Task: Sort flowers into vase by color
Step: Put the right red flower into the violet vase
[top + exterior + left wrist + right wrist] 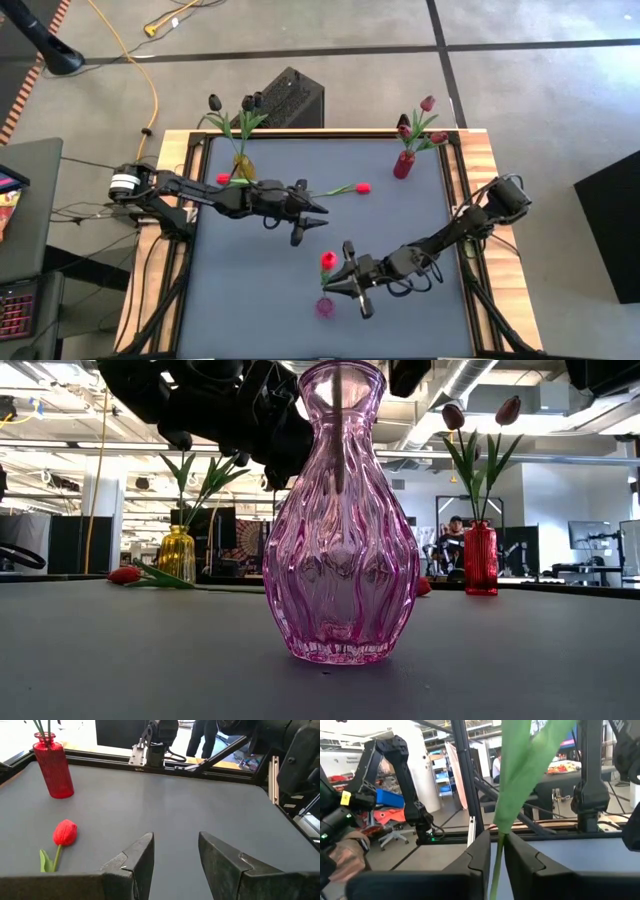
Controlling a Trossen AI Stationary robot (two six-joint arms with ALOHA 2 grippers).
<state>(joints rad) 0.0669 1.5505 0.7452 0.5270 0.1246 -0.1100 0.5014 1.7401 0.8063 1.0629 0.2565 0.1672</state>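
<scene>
My right gripper (346,291) is shut on a red tulip (328,260) just above the pink glass vase (325,307) at the table's near middle. In the low view the stem (340,430) reaches down into the pink vase's neck (340,385). My left gripper (311,216) is open and empty at the table's middle, near a loose red tulip (362,187) that lies flat and also shows in the left wrist view (65,832). A second red tulip (223,178) lies by the yellow vase (243,166), which holds near-black tulips. The red vase (404,164) holds crimson tulips. My right gripper pinches the tulip's thin green stem (498,851) between its two fingers, just below a leaf (517,775). The fingers come level from the table's right side and lie across the stem. The stem stands about upright, its lower end inside the pink vase's neck.
The yellow vase stands at the far left and the red vase (54,767) at the far right. Raised rails (468,190) run along the table's edges. A black box (290,98) stands beyond the far edge. A person (455,540) sits in the room behind.
</scene>
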